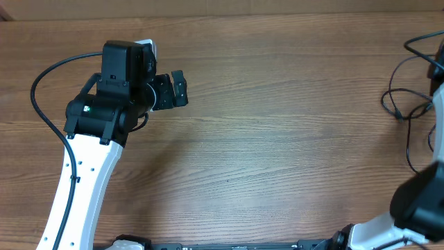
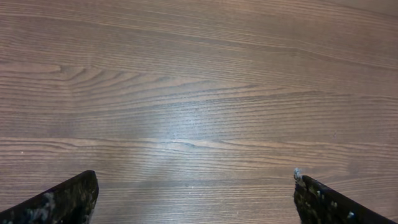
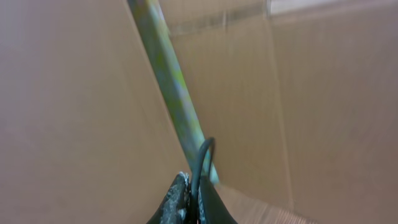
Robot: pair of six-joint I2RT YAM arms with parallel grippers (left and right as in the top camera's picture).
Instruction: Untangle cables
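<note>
The cables (image 1: pixel 397 97) are thin black cords looping at the far right edge of the wooden table (image 1: pixel 277 139); they run off the frame there. In the right wrist view my right gripper (image 3: pixel 194 186) is shut on one thin black cable (image 3: pixel 200 163), which arches up out of the pinched fingertips. The right arm (image 1: pixel 420 201) shows overhead along the right edge, its hand out of frame. My left gripper (image 1: pixel 177 89) hovers over the table's left part, far from the cables. It stands wide open (image 2: pixel 195 177) with only bare wood between its fingers.
Brown cardboard walls (image 3: pixel 74 93) and a greenish pole (image 3: pixel 168 74) fill the right wrist view. The left arm's own thick black wire (image 1: pixel 41 90) curves along the table's left side.
</note>
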